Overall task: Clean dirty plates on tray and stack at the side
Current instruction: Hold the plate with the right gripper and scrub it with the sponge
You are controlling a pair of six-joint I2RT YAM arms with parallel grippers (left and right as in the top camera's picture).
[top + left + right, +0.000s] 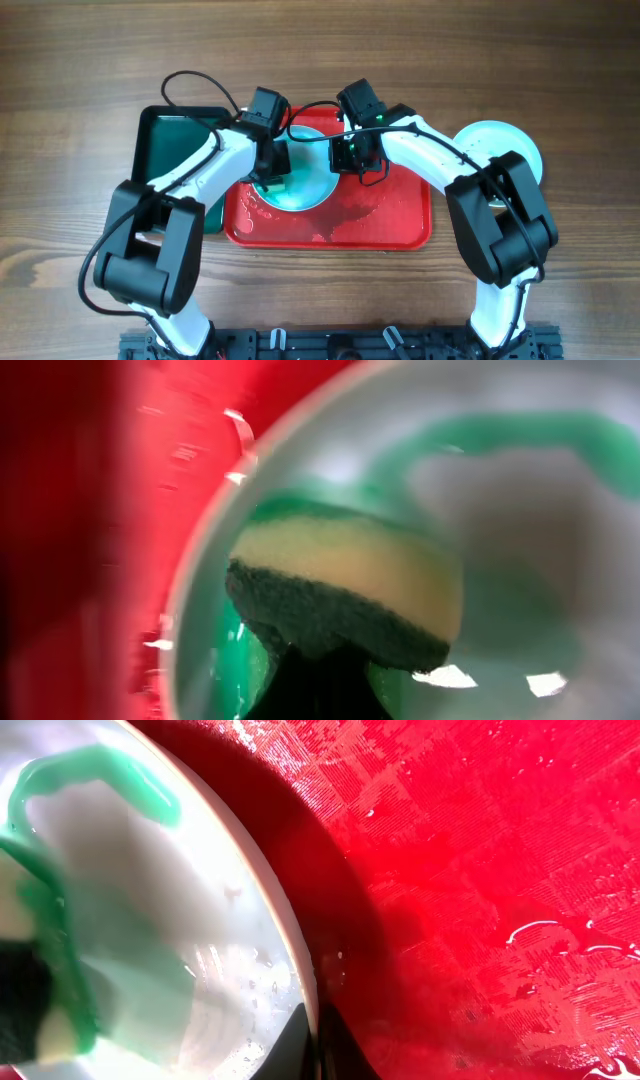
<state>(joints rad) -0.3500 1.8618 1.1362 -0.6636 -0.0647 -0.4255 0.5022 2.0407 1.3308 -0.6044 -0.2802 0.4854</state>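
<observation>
Spanning the overhead view, a wooden table is seen, with the red tray at its middle and a narrower dark green tray just beside it on the left. One smeared plate lies on the left half of the red tray, between the two arms. A pale aqua plate rests on the table off the tray's right end, partly hidden by the right arm; it is shown by neither wrist camera.

Wetness on the red tray is made plain in the right wrist view, where droplets and glints are spread over its textured floor. There the smeared plate looks white, and a green smear loops across it. Its rim is pinched in the clamped right gripper.

In the left wrist view a sponge, yellow with a dark scouring face, is pressed on the plate and gripped tightly by the left gripper. From overhead, the sponge is largely hidden under that gripper.
</observation>
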